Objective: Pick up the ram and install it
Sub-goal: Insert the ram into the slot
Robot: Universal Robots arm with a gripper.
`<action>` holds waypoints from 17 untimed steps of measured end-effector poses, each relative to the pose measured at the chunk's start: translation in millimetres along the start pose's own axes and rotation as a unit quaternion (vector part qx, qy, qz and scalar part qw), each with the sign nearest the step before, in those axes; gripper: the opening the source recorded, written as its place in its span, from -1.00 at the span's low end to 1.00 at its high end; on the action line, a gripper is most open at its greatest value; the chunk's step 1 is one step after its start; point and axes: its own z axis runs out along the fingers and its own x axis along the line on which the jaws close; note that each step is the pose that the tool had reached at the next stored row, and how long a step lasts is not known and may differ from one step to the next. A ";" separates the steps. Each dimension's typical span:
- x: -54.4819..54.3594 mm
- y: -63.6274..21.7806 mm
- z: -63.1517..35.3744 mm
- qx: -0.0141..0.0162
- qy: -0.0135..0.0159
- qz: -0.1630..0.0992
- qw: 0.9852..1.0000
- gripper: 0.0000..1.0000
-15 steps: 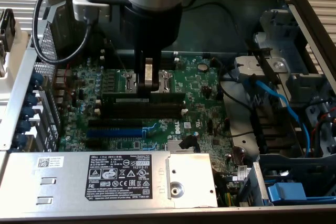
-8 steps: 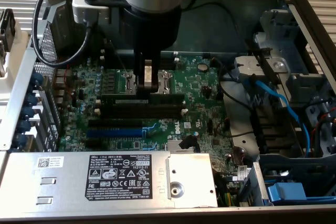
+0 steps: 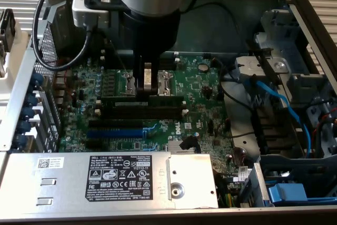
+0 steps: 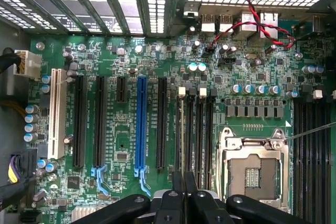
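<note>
The ram (image 3: 163, 104) is a long thin dark green stick standing on edge in a black slot of the motherboard (image 3: 200, 114), near the middle of the open computer case. My gripper (image 3: 148, 90) comes straight down onto its upper edge, near the stick's middle in the exterior view. Its fingers are shut narrowly on the stick. In the wrist view the ram (image 4: 182, 129) shows edge-on as a thin line running away from my gripper (image 4: 178, 179), beside empty black slots with white end clips (image 4: 202, 92).
The open CPU socket (image 4: 254, 166) lies right beside the memory slots. A blue slot (image 3: 116, 131) and black slots sit nearer the labelled metal cover (image 3: 126, 175). Blue cables (image 3: 279, 98) and a drive cage fill the exterior view's right. Case walls surround the board.
</note>
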 end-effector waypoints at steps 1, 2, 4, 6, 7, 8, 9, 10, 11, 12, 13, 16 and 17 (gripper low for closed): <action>-0.1 0.1 0.2 0.000 0.000 0.000 1.000 -0.76; -0.5 0.2 0.7 0.000 0.000 0.000 1.000 -0.76; -0.6 0.2 0.9 0.000 0.000 -0.001 1.000 -0.76; -0.5 0.3 1.1 0.000 0.000 -0.001 1.000 -0.76; -0.5 0.2 1.6 0.000 0.000 -0.001 1.000 -0.76; -0.5 0.2 1.7 0.000 0.000 -0.001 1.000 -0.76; -0.5 0.2 1.9 0.000 0.000 -0.001 1.000 -0.76; -0.5 0.2 2.2 0.000 0.000 -0.001 1.000 -0.76; -0.5 0.2 2.4 0.000 0.000 -0.001 1.000 -0.76; -0.4 0.2 2.6 0.000 0.000 0.000 1.000 -0.76; -0.4 0.2 2.8 0.000 0.000 0.001 1.000 -0.76; -0.4 0.2 3.1 0.000 0.000 0.003 1.000 -0.76; -0.3 0.2 3.2 0.000 0.000 0.004 1.000 -0.76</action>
